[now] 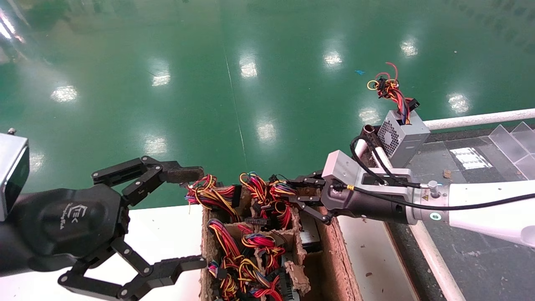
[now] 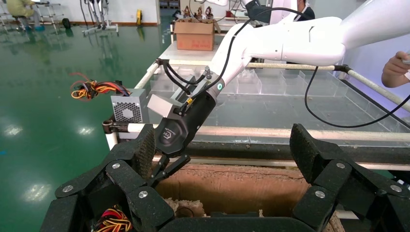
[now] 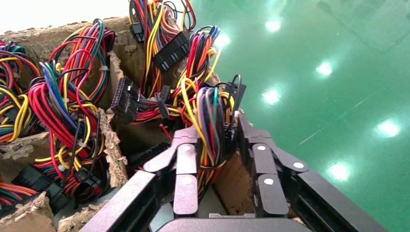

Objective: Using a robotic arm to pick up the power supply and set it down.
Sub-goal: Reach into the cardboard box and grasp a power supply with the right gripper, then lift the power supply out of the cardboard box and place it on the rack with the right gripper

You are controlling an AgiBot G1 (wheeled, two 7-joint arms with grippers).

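My right gripper (image 1: 292,193), the robotic arm with the white forearm, reaches into the far right corner of a cardboard box (image 1: 337,256). Its fingers (image 3: 186,159) are closing on the red, yellow and orange wire bundle (image 3: 209,113) of a power supply that stands in that compartment. Only a strip of its grey body (image 1: 310,235) shows below the wires. In the left wrist view the right gripper (image 2: 164,169) dips in front of the box's far wall. My left gripper (image 1: 194,217) hangs wide open beside the box's left side, holding nothing.
Another grey power supply (image 1: 402,134) with a raised wire bundle (image 1: 391,88) stands on the corner of the dark conveyor (image 1: 480,255), by a white rail (image 1: 476,119). The box holds several more wire bundles (image 1: 240,251). Clear dividers (image 1: 515,144) sit far right. A white tabletop (image 1: 167,228) lies under the box.
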